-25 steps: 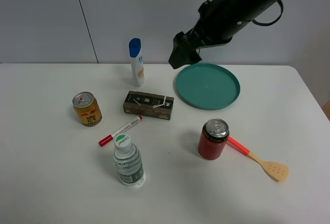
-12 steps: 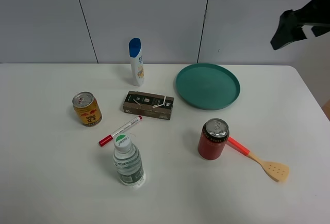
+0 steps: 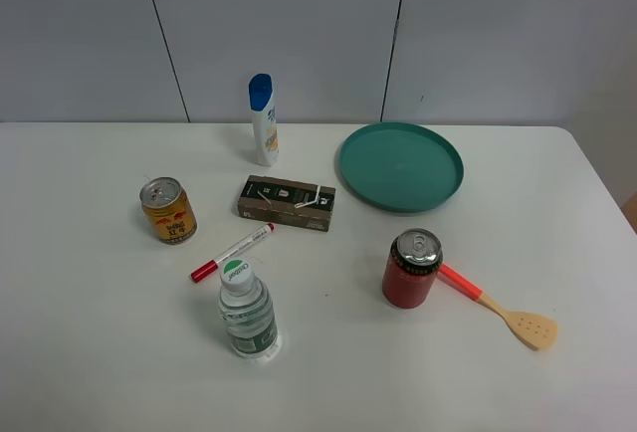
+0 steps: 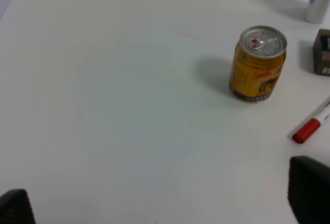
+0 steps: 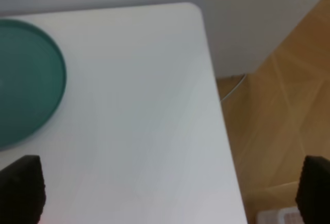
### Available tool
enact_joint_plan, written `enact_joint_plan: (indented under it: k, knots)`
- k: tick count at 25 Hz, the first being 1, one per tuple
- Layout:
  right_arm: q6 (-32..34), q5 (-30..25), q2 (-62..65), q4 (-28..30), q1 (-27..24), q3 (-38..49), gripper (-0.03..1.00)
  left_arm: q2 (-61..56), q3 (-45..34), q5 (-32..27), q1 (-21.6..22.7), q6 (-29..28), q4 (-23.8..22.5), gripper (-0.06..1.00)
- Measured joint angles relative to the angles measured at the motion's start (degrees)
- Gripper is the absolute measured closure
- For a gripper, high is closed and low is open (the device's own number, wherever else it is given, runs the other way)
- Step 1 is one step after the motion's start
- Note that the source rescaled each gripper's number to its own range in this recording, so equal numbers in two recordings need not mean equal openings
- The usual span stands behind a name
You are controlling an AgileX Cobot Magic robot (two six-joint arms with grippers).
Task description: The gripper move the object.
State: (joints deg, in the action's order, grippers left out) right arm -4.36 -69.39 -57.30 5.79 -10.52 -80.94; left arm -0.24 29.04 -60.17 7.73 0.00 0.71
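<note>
The dark brown box (image 3: 287,203) with a white wire-like piece on top lies flat on the white table (image 3: 100,352), left of the teal plate (image 3: 401,165). One end of the box shows at the edge of the left wrist view (image 4: 323,52). Neither arm shows in the exterior view. My left gripper (image 4: 162,202) is open and empty over bare table, well short of the box. My right gripper (image 5: 167,188) is open and empty above the table's far right corner, beside the plate (image 5: 26,79).
A yellow can (image 3: 167,210), a red-capped marker (image 3: 232,252), a water bottle (image 3: 246,311) and a shampoo bottle (image 3: 263,119) surround the box. A red can (image 3: 412,269) and a red-handled spatula (image 3: 498,308) lie at front right. Wooden floor (image 5: 289,105) lies past the table edge.
The right arm has pulled back from above the plate, moved off to the right and left the exterior view. The objects on the table have not moved.
</note>
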Motion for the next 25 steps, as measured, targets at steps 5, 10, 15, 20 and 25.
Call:
enact_joint_plan:
  k: [5,10,15,20,25]
  knots:
    - [-4.4,0.2,14.8,-1.0,0.0,12.5,-0.02,0.0,0.0,0.0,0.0,0.0,0.0,-0.06]
    - [-5.2,8.2,31.9,-4.6,0.0,28.5,-0.02,0.0,0.0,0.0,0.0,0.0,0.0,-0.06]
    - [-5.3,12.6,46.9,-8.5,0.5,44.0,-0.02,0.0,0.0,0.0,0.0,0.0,0.0,-0.06]
    - [-5.3,12.6,55.5,-10.5,1.1,50.6,-0.02,0.0,0.0,0.0,0.0,0.0,0.0,-0.06]
    - [-3.5,10.9,57.4,-11.9,1.2,50.7,-0.02,0.0,0.0,0.0,0.0,0.0,0.0,-0.06]
